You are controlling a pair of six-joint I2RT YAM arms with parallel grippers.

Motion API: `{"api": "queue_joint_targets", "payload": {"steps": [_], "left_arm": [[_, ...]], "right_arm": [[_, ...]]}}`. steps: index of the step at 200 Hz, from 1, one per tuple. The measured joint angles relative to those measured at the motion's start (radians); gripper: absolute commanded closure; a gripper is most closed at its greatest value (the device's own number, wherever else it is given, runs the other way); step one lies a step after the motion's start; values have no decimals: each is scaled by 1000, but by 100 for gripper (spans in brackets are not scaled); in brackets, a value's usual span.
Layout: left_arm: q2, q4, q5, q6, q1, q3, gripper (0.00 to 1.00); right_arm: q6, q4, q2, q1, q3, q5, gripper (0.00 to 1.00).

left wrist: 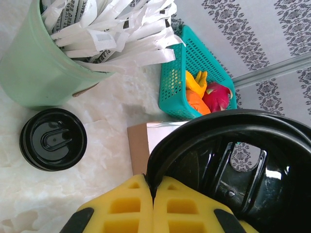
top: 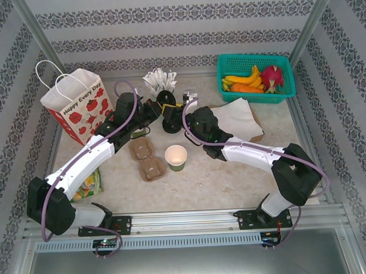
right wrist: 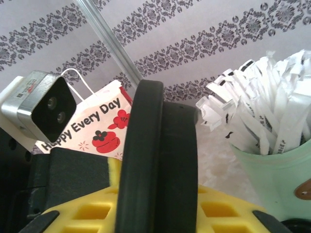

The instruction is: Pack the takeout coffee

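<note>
The takeout coffee's paper cup [top: 176,157], cream with a green lower band, stands open-topped on the table between the arms. Behind it both grippers meet at one black plastic lid [top: 170,121], held off the table. My left gripper [top: 159,115] [left wrist: 153,187] is shut, its yellow fingers pinching the thin rim of the lid [left wrist: 233,160]. My right gripper [top: 182,119] [right wrist: 155,199] has a yellow pad pressed against each side of the lid [right wrist: 155,145], seen edge-on. Another black lid [left wrist: 53,139] lies flat beside the mint-green cup.
A mint-green cup of white wrapped sticks [top: 160,82] [left wrist: 39,68] [right wrist: 272,155] stands behind the grippers. The red-and-white paper bag [top: 76,104] [right wrist: 92,128] is at the far left, a teal fruit basket [top: 255,74] [left wrist: 175,82] far right. A cardboard cup carrier [top: 146,157] lies left of the cup, a white sheet to the right.
</note>
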Motion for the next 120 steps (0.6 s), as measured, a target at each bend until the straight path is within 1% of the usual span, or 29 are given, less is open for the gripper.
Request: {"api": "queue_joint_targets", "payload": {"steps": [21,53,74,90,105,120], "left_arm": [[0,9,4,0,0,-5,100],[0,19,12,0,0,-8,94],[0,35,22,2,0,-9,86],[-7,82,37,12,0,-33,73],[-37,145,50,24,0,-89,65],[-76,175,64,34,-1,-139,60]], "right_arm": [[-26,-3,0,0,0,15,81],[-64,-9,-6,-1,0,19,88],[-90,-9,-14,-3,0,19,94],[-119,-17,-27,-9,0,17,100],[-154,-35,-45,-18,0,12,100],[-200,-57,-65,-31,0,12,100]]}}
